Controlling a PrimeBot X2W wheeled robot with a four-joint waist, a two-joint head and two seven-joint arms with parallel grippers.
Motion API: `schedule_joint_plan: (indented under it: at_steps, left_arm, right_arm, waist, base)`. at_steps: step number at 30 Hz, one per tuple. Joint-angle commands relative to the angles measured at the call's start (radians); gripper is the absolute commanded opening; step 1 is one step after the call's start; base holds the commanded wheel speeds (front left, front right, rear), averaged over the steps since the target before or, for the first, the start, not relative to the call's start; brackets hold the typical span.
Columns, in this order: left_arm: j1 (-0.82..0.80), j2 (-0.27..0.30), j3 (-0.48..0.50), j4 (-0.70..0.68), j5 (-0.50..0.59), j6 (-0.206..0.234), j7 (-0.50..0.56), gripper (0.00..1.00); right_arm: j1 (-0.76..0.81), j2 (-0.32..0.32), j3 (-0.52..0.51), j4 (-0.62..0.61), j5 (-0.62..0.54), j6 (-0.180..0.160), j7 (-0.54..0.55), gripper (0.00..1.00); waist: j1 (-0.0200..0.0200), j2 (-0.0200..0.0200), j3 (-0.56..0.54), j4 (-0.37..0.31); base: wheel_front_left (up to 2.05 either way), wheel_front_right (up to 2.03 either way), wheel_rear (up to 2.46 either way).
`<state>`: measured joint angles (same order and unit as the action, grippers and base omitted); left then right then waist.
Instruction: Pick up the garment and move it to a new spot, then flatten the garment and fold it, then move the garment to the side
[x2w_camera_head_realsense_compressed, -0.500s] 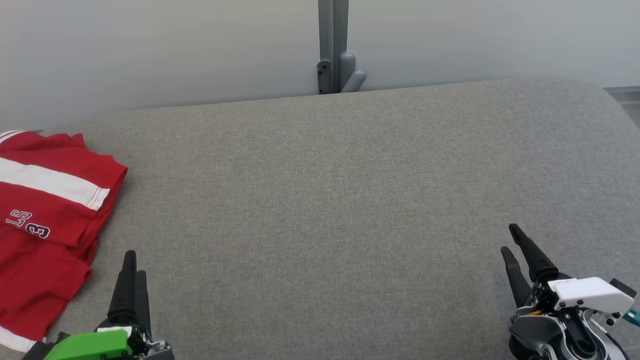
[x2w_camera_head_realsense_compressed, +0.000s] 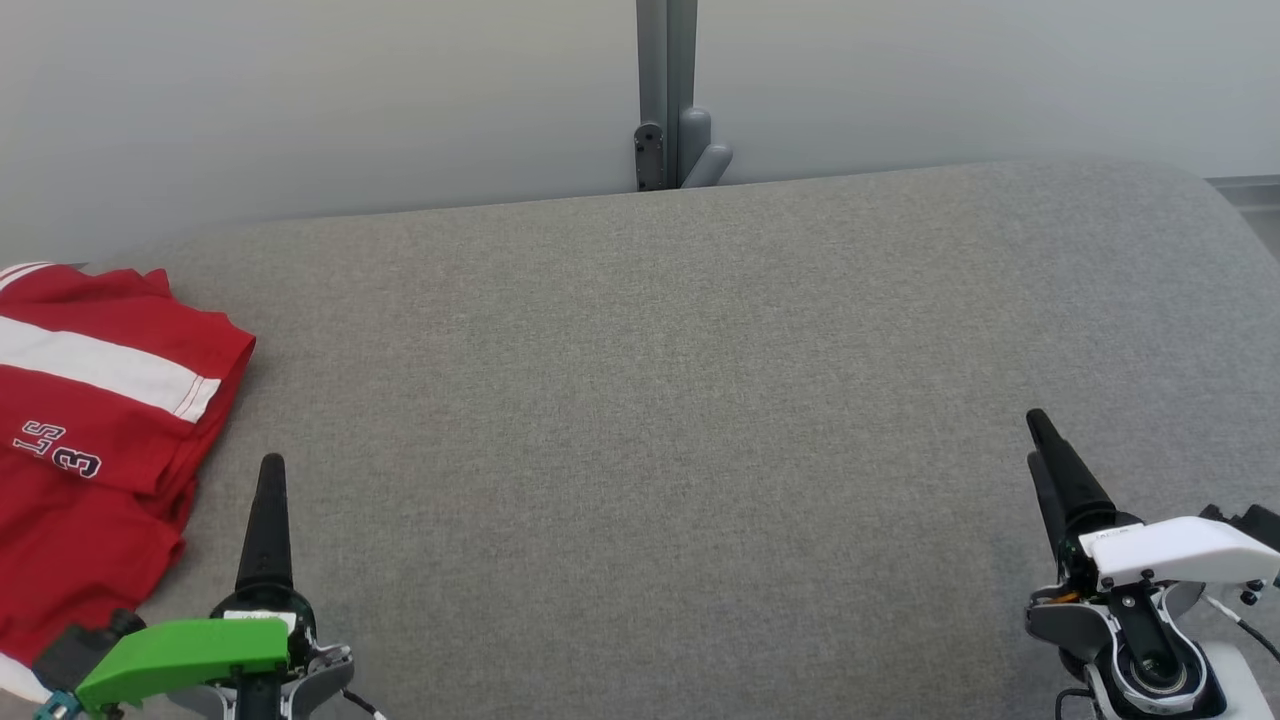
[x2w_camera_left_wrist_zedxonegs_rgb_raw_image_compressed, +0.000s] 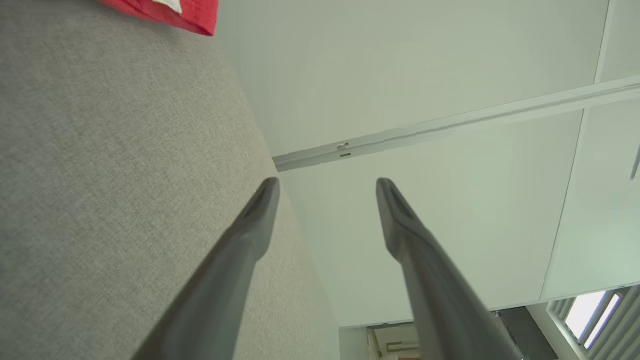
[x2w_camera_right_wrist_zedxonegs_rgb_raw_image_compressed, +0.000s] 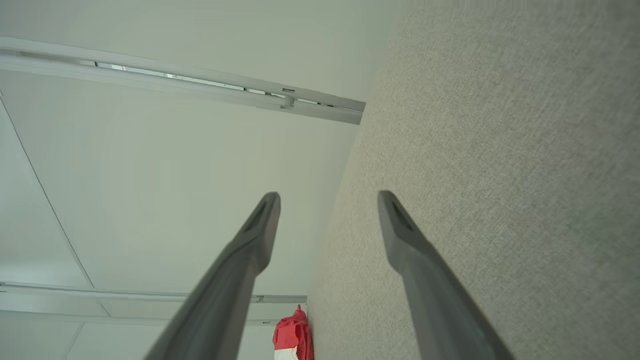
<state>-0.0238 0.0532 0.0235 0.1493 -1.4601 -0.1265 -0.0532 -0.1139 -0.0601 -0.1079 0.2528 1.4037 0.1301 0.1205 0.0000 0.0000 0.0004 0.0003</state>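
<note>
**Both claws edge forward, empty; red garment stays at 9 o'clock**

In the head view the red garment (x2w_camera_head_realsense_compressed: 90, 400) lies in layers at 9 o'clock on the grey fabric surface (x2w_camera_head_realsense_compressed: 650, 400), partly cut off by the picture's left edge. A white stripe crosses it, with dark printed characters below the stripe. It lies where it lay half a second ago.

At 7 o'clock the left gripper (x2w_camera_head_realsense_compressed: 271, 470) has moved up the view since the earlier frame. Its two dark fingers, then seen side by side, now line up one behind the other, and its green cover (x2w_camera_head_realsense_compressed: 180, 650) has turned flatter. It is just beside the garment's right edge, not touching it. The left wrist view shows this gripper (x2w_camera_left_wrist_zedxonegs_rgb_raw_image_compressed: 327, 182) with its fingers spread wide and nothing between them, and a corner of the garment (x2w_camera_left_wrist_zedxonegs_rgb_raw_image_compressed: 165, 12) at 11 o'clock.

At 12 o'clock in the head view a grey post (x2w_camera_head_realsense_compressed: 667, 90) stands against the pale wall, unchanged, so the camera has not shifted.

At 4 o'clock the right gripper (x2w_camera_head_realsense_compressed: 1038, 435) has also advanced up the view, and its white cover (x2w_camera_head_realsense_compressed: 1180, 550) sits higher than before. It is well apart from the garment. In the right wrist view its fingers (x2w_camera_right_wrist_zedxonegs_rgb_raw_image_compressed: 327, 195) stand wide apart and empty over the fabric, with the garment (x2w_camera_right_wrist_zedxonegs_rgb_raw_image_compressed: 290, 335) small at 6 o'clock.
</note>
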Motion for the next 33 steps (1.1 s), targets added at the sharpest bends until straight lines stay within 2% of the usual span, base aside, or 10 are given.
schedule_joint_plan:
  at_steps: [1,10,19,33]
  left_arm:
    - [-0.040,0.010,-0.002,-0.022,0.055,-0.002,-0.008,1.00]
    - [-0.075,0.022,-0.040,-0.054,0.308,0.001,-0.034,1.00]
    - [-0.098,0.055,-0.095,-0.045,0.540,0.026,-0.061,1.00]
    - [-0.133,0.086,-0.143,-0.009,0.768,0.066,-0.093,1.00]
  right_arm:
    - [-0.035,-0.012,0.005,-0.031,-0.049,0.000,-0.013,1.00]
    - [-0.045,-0.033,0.036,-0.091,-0.290,0.000,-0.061,1.00]
    - [-0.046,-0.056,0.074,-0.120,-0.520,0.000,-0.110,1.00]
    - [-0.046,-0.066,0.114,-0.129,-0.775,0.000,-0.171,1.00]
  waist:
    - [0.0000,0.0000,0.000,0.000]
    - [0.0000,0.0000,-0.003,0.000]
    - [0.0000,0.0000,-0.008,-0.001]
    - [0.0000,0.0000,-0.014,0.000]
  base:
    - [0.00,0.00,0.00]
    - [0.00,0.00,0.00]
    - [0.00,0.00,0.00]
    - [0.00,0.00,0.00]
